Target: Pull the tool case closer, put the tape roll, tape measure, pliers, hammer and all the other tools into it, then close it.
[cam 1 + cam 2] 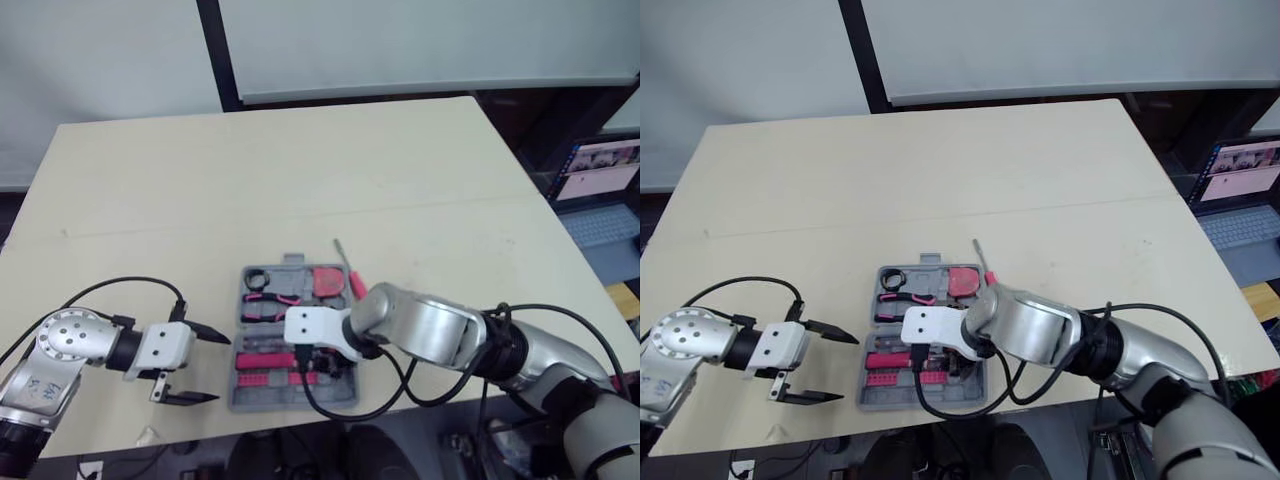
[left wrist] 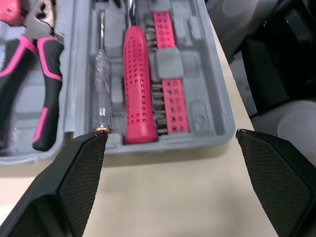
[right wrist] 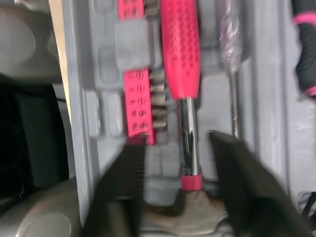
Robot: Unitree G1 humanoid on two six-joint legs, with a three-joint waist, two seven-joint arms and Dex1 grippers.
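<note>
The open tool case lies just beside the left end effector.

In the head views the right arm lay across the tool case, hiding its middle from 3 o'clock inward, with the right end effector in view. In the right wrist view its fingers were dark blurs either side of the hammer, whose head was a smear and whose handle ran off frame. The pliers were cut by the frame edge. The screwdriver, at the case's 1 o'clock, lost its handle end behind the arm. The laptop, at 3 o'clock off the counter, was cropped.
</note>
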